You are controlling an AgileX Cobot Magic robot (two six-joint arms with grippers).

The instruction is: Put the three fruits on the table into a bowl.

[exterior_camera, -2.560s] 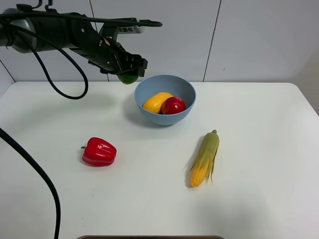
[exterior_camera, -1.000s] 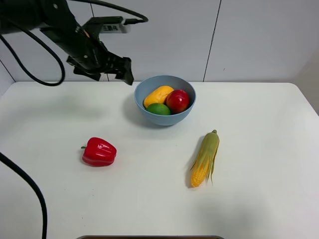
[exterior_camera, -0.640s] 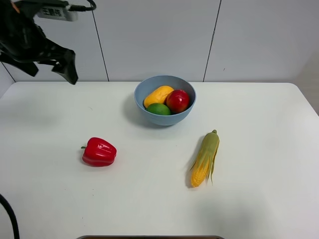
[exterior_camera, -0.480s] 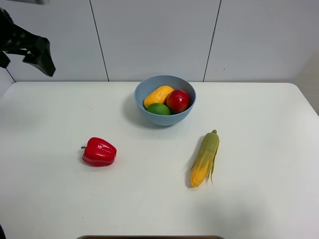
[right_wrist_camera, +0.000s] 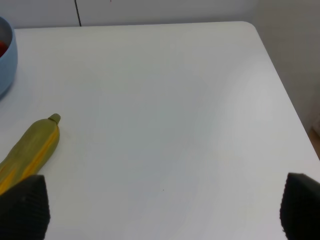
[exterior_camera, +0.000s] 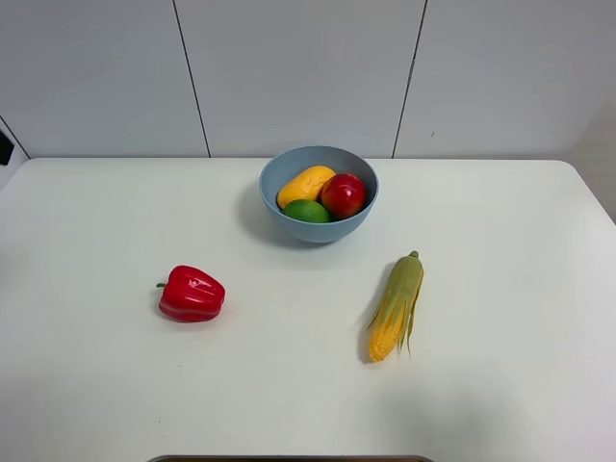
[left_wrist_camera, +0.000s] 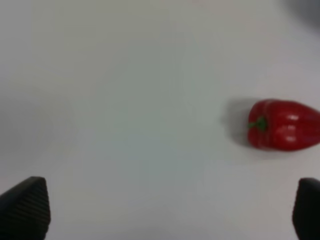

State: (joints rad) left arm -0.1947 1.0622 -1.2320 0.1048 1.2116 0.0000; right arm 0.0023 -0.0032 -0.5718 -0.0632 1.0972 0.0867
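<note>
The light blue bowl [exterior_camera: 358, 219] stands at the back middle of the white table [exterior_camera: 500, 250]. The yellow-orange mango [exterior_camera: 305, 183], the red apple-like fruit [exterior_camera: 344, 194] and the green lime [exterior_camera: 306, 211] all lie inside it. My left gripper [left_wrist_camera: 165, 212] is open and empty, high above the table's left part, with the red bell pepper [left_wrist_camera: 282, 125] off to one side. My right gripper [right_wrist_camera: 161, 212] is open and empty above the table's right part. The bowl's rim [right_wrist_camera: 6, 60] shows at the edge of the right wrist view. Both arms are outside the exterior view, except for a dark tip of the left gripper at its left edge.
The red bell pepper [exterior_camera: 192, 294] lies front left of the bowl. A yellow corn cob with green husk [exterior_camera: 395, 306] lies front right of it and also shows in the right wrist view [right_wrist_camera: 27, 152]. The table's right edge [right_wrist_camera: 280, 85] runs near my right gripper.
My left gripper let the lime go into the bowl, then drew back to the left and almost out of the exterior view. The fruits, pepper and corn have stayed put since.
</note>
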